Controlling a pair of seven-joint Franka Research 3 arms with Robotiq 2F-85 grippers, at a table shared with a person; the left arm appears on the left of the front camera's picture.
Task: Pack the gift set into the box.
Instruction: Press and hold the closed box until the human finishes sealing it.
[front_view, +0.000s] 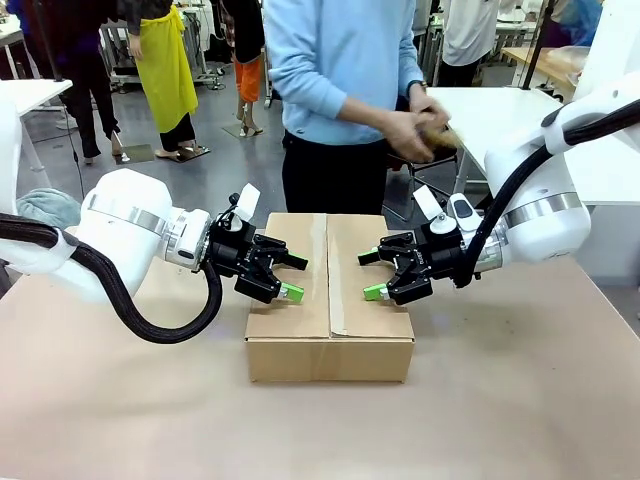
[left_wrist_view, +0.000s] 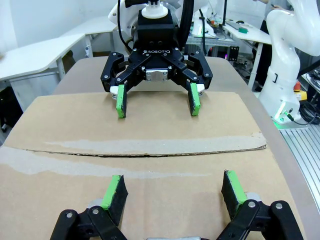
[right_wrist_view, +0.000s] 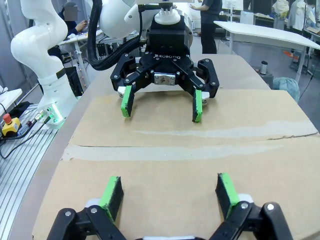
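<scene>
Two gaping grippers — left gripper (front_view: 297, 277), right gripper (front_view: 366, 274) — over closed box (front_view: 329, 300).

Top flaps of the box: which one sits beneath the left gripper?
The flap on the picture-left side of the taped centre seam of the box. The left gripper hovers above it; the right gripper hovers above the other.

the front view looks from between the arms across the table (front_view: 520, 400) toward the person (front_view: 340, 90) at the far side, fairly near. each wrist view looks low and close along its own fingers over the box (left_wrist_view: 150, 125) top, facing the opposite gripper. all three views share the closed box (front_view: 330, 300) top and both grippers.
</scene>
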